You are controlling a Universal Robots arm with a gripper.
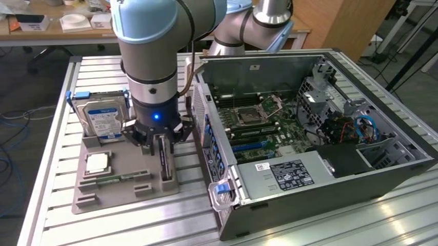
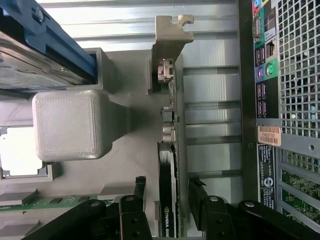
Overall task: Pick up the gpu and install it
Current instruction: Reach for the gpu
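Arm (image 1: 147, 51) upright over the counter (image 1: 102, 225), wrist straight down. From the exterior view's left: hard drive (image 1: 102, 120), then gpu (image 2: 167, 210) standing on edge in the grey holder (image 1: 110, 197), long axis parallel to the computer case's (image 1: 383, 169) rear panel. Jaws half-spread, straddling it, a gap each side. Bare counter separates holder and case.

A Universal Robots arm (image 1: 147, 46), silver-grey with pale blue joint caps, reaches in from the far side and bends at an elbow (image 1: 263, 15) high in the exterior view. Its last segment hangs straight down, ending in a black wrist (image 1: 155, 110) with a glowing blue light. Below it the dark tool (image 1: 159, 146) points downward, close above the desk. Seen from the wrist, its two black fingers (image 2: 197, 192) stand apart, roughly parallel, with a clear gap between them.
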